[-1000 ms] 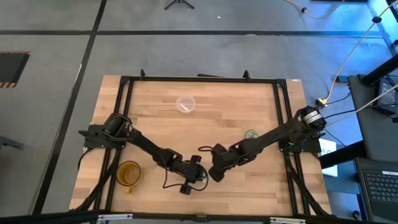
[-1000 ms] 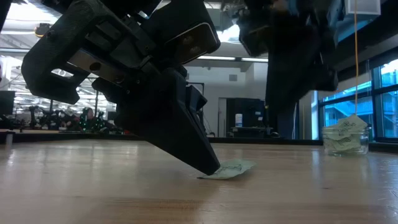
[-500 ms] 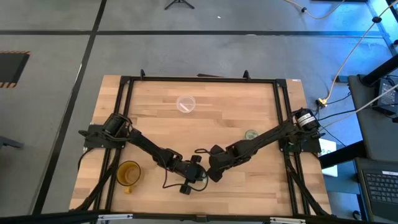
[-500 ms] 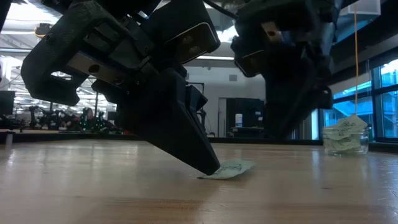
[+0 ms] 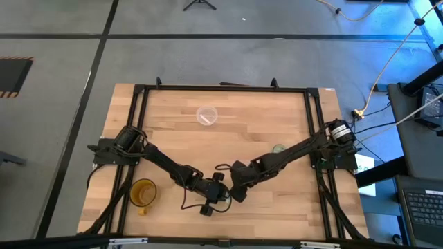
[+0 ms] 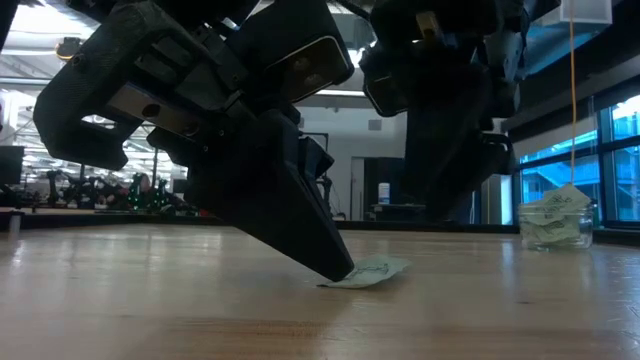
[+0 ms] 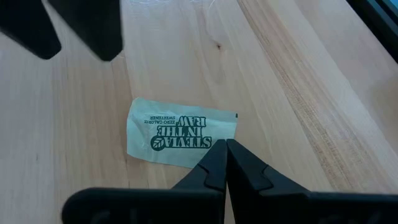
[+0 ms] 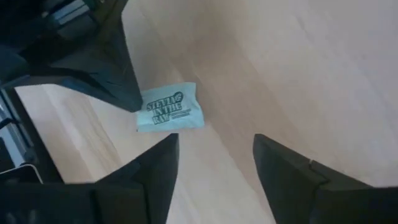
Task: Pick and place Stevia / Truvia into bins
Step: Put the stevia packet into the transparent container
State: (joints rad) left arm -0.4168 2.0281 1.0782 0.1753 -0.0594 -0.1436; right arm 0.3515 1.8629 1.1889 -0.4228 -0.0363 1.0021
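The left gripper (image 7: 226, 144) is clenched shut, its two fingertips pressed together, with the tip at the edge of a single Stevia sachet (image 7: 177, 132) that lies flat on the wooden table (image 5: 263, 111); the sachet's edge is caught between the fingers. From table height the same closed tip (image 6: 338, 268) pinches one end of the sachet (image 6: 372, 272), whose free end lifts slightly off the wood. The overhead camera puts this contact near the front middle of the table, where the left arm reaches in from the left side. The right gripper (image 8: 214, 158) stands released, fingers spread wide with bare table between them, holding nothing; it hangs above the table just beside the sachet (image 8: 171, 107), which lies ahead of its fingers and apart from them. Overhead, the right gripper (image 5: 237, 189) sits close against the left one (image 5: 223, 196). The smaller glassy cup (image 6: 556, 224) stands well to the right side of the table and holds several sachets, some poking above its rim; overhead it is partly hidden behind the right arm (image 5: 278, 148). The wider whitish cup (image 5: 207, 115) stands toward the far middle of the table, well apart from both grippers. An amber mug (image 5: 143, 193) stands near the front left, beside the left arm.
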